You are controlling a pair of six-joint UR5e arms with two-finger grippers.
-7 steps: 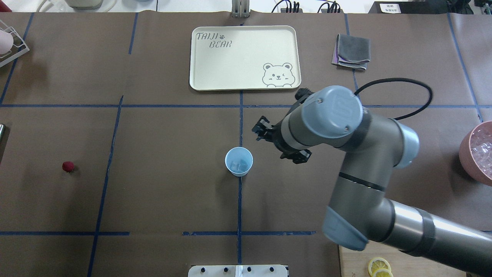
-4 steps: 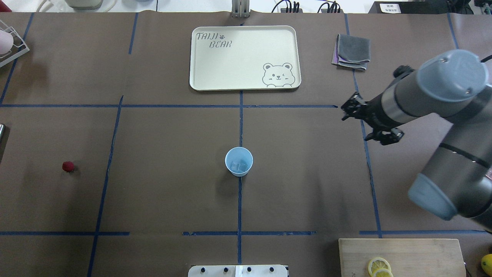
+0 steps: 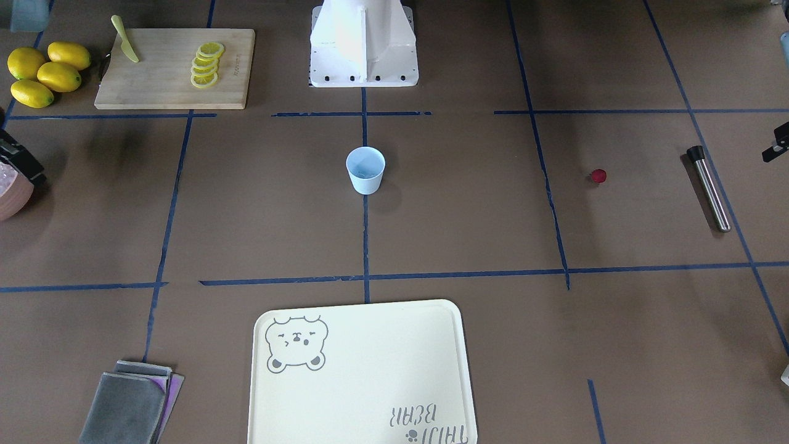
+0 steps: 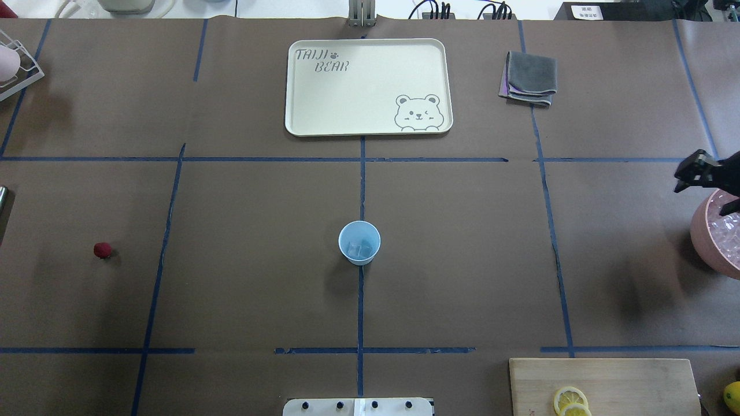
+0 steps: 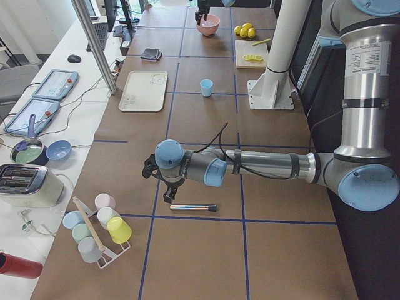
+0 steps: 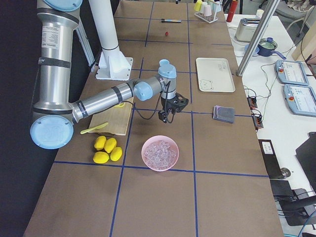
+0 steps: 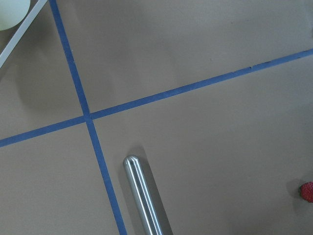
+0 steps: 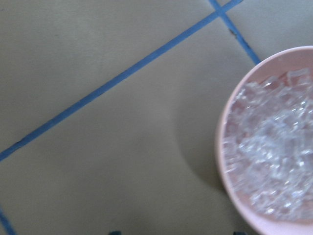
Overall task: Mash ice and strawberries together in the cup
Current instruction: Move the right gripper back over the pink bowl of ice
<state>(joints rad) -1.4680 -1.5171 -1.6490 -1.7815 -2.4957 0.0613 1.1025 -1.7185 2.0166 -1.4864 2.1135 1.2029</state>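
While I watched the feeds, the right end effector (image 4: 706, 190) hung with its fingers apart at the rim of the pink bowl (image 4: 700, 240). The heap of ice (image 8: 274, 156) lay just below it and off to one side. The pale-blue cup (image 4: 363, 260) stood upright well away from that end effector, toward the middle of the table (image 4: 231, 289), with a few ice chunks (image 4: 358, 248) in its bottom. The strawberry (image 4: 103, 249) was not in the cup. It lay alone on the table, beyond the cup from the right end effector and farther off again.

The berry sat near the left end effector (image 5: 156, 185), which hovered over the steel muddler (image 3: 709, 188). That one's fingers were apart. The muddler lay flat just beneath it, its long axis roughly crosswise to the line from that end effector to the berry. I judged the left arm far better placed to fetch the strawberry, and the right placed to take more ice. I judged that mashing had to wait until the berry joined the ice in the cup.
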